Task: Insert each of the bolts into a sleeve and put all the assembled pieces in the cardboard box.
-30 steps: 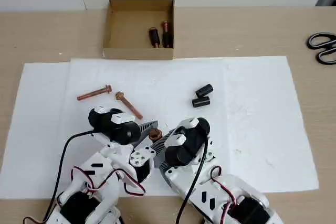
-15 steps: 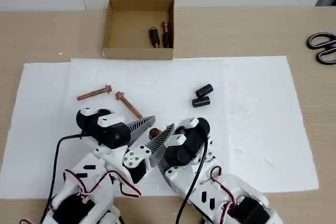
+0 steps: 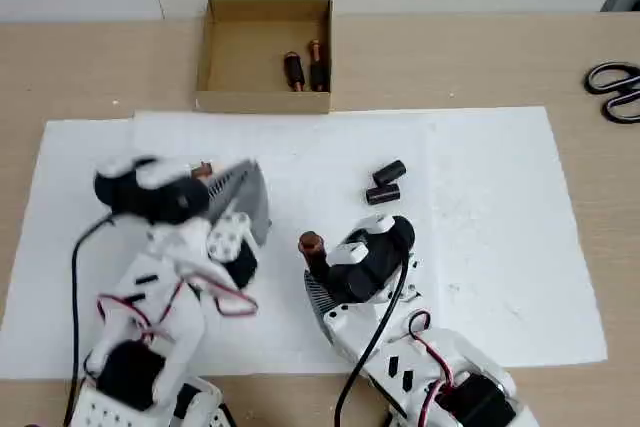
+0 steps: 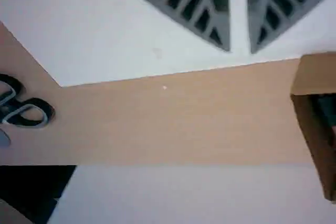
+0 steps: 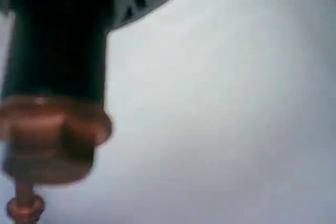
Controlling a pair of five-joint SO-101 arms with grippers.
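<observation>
At the bottom centre of the high view the right arm rose from the near table edge, its wrist bent upward and the right gripper (image 3: pixel 316 259) clamped on an assembled piece (image 5: pixel 55 77): a black sleeve with the copper bolt head poking out at the far end, lifted above the white paper sheet (image 3: pixel 480 237). To the lower left the left arm stretched up and away from its base, carrying the left gripper (image 4: pixel 238 45) over the left middle of the sheet; its grey ribbed fingers stood narrowly apart with nothing between them. The head of a loose bolt (image 3: pixel 205 169) peeked out just beside that gripper, the rest hidden under the arm. Right of centre, well apart from both grippers, two loose sleeves (image 3: pixel 385 183) lay side by side on the paper. Beyond the sheet's far edge, at upper centre, sat the cardboard box (image 3: pixel 262 102), holding two finished bolt-and-sleeve pieces (image 3: pixel 305 68) close together in its right half. A pair of scissors (image 3: pixel 614 92) rested on the wooden table (image 3: pixel 100 67) at the right edge.
</observation>
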